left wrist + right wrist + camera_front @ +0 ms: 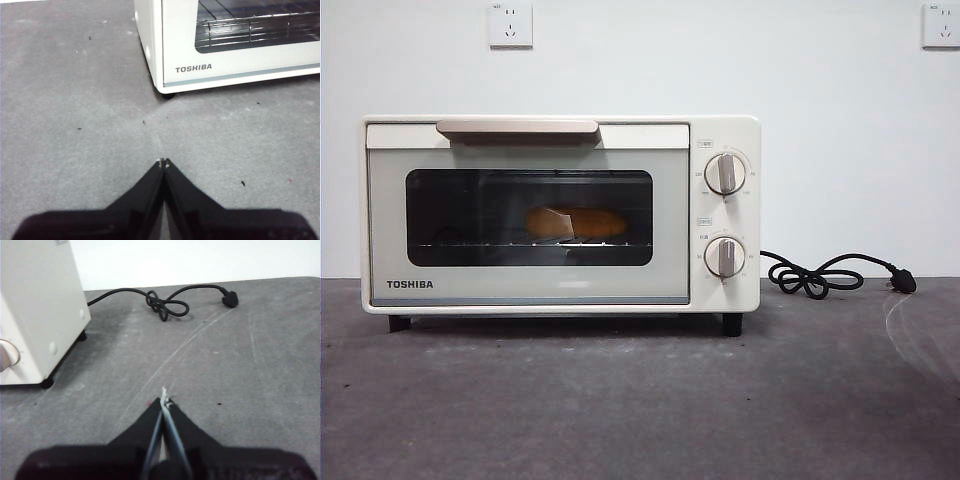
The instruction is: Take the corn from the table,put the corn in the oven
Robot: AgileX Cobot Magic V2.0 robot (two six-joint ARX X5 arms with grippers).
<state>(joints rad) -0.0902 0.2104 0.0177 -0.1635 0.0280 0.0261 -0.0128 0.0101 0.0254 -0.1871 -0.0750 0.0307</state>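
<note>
The oven is cream-white, with a dark glass door, a beige handle and dark "TOSHIBA" letters. Its two knobs are beige-grey. Behind the glass the corn looks yellow-orange. The table is dark grey and a little mottled. The cord is black. The wall is white, the sockets also. The left tool and the right tool are black.

You see a matt, mottled table, a smooth cream oven casing, possibly painted metal, and dark glass.
</note>
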